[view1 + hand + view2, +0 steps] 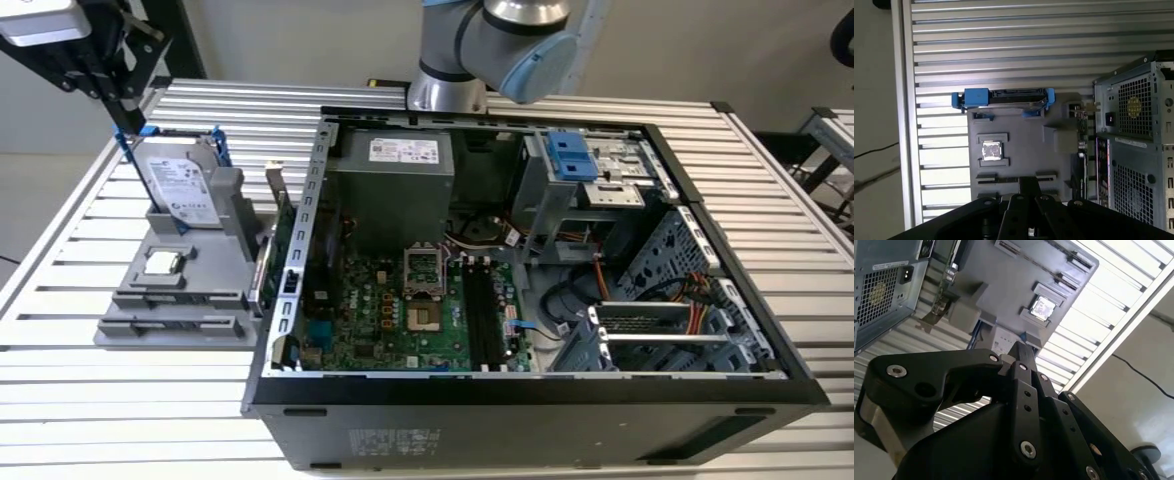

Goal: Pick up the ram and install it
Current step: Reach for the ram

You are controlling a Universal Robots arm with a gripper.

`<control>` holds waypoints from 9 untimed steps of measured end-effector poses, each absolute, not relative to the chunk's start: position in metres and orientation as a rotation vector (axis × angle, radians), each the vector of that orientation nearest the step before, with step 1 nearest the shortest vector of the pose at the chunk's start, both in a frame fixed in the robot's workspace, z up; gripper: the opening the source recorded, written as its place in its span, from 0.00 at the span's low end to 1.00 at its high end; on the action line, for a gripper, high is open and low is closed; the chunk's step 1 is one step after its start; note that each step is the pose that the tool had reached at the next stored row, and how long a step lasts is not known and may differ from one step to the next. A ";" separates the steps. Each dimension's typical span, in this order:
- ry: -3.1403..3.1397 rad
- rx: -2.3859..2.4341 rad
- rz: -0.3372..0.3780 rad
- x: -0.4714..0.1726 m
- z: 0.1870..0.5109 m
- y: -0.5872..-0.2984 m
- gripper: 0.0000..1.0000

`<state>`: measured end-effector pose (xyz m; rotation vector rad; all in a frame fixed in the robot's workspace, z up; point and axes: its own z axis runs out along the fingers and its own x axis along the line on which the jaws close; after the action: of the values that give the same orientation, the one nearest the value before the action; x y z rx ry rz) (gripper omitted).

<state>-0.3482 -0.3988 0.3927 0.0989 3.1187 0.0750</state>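
Note:
The ram [266,266] is a thin dark stick standing on edge between the slotted clips at the grey holder's [174,295] near end. In the first wrist view the ram [1081,150] is a slim bar between the holder's clips. My gripper [134,127] hangs above the holder's far end, over the hard drive, well apart from the ram. Its black fingers are shut with nothing between them, and both wrist views show the gripper [1021,347] [1029,182] closed. The black memory slots [483,320] lie on the motherboard inside the case.
The open computer case [287,300] stands on a slatted metal table [107,400]. A silver hard drive with blue brackets [180,180] stands upright in the holder. A small square processor chip [163,263] lies in the holder. The arm's base [461,60] is behind the case.

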 end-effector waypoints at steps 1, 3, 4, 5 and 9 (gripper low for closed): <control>3.119 0.091 0.075 -0.348 0.393 -0.399 0.00; 3.120 0.075 0.075 -0.348 0.393 -0.399 0.00; 3.120 0.066 0.075 -0.348 0.393 -0.399 0.00; 3.120 0.053 0.076 -0.348 0.393 -0.399 0.00; 3.121 0.036 0.076 -0.348 0.393 -0.399 0.00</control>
<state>-0.3483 -0.3988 0.3926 0.0357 3.1209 0.0758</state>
